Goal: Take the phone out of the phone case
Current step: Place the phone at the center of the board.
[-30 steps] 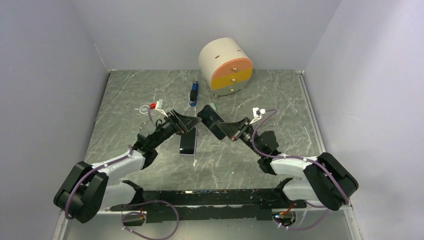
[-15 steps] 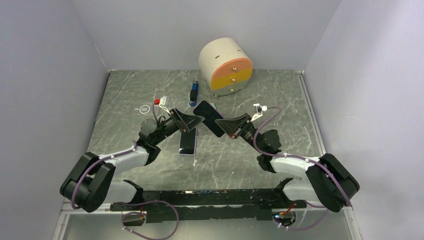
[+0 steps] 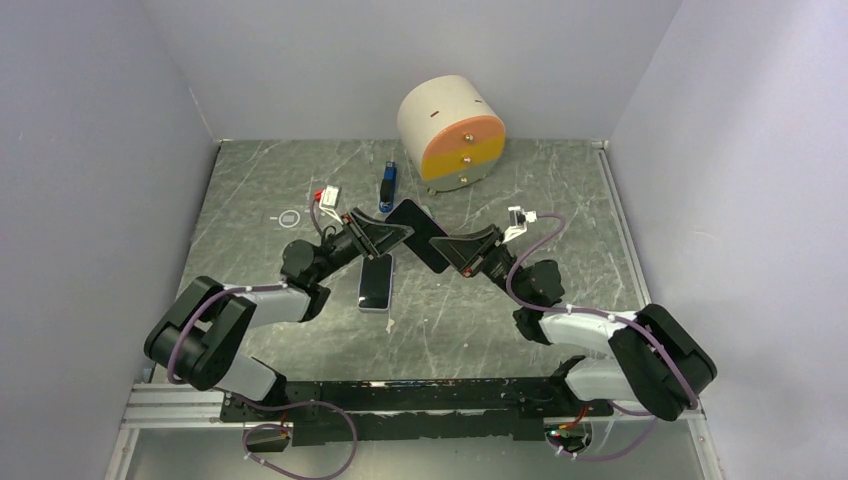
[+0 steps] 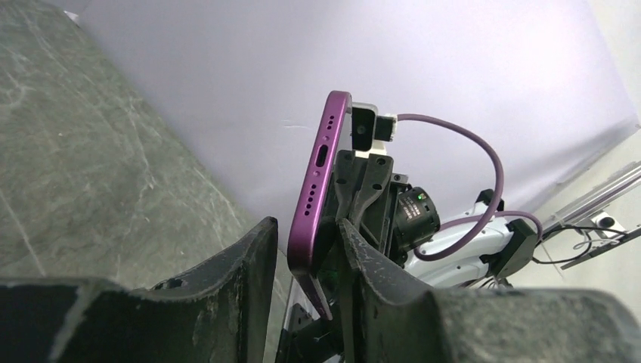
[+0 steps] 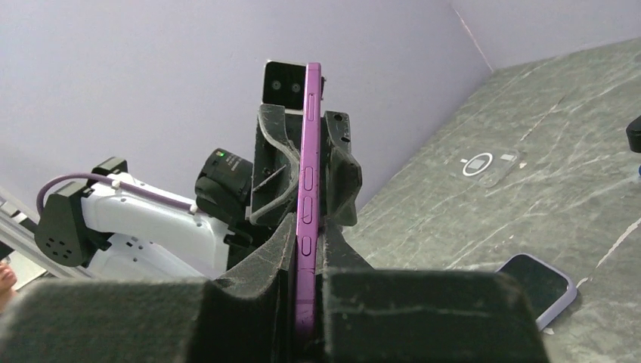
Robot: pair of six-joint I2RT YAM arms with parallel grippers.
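Observation:
A deep purple phone is held up off the table, its dark flat face toward the top camera. My right gripper [image 5: 308, 227] is shut on its long edge, where the side buttons [image 5: 307, 178] show. My left gripper [image 4: 306, 227] straddles the phone's lower corner [image 4: 310, 249] near the port, jaws partly closed, a thin gap left at one finger. A phone [image 3: 376, 282] with a dark screen and pale lilac rim lies flat on the table under both grippers.
A cream cylinder with an orange face [image 3: 452, 133] stands at the back. A small blue object [image 3: 387, 186] lies in front of it. A clear phone case with a ring mark [image 3: 289, 217] rests on the left. Grey walls enclose three sides.
My left gripper has moved right and up to the held phone and its jaws have narrowed around the corner. The right gripper raised the phone slightly and kept its grip.

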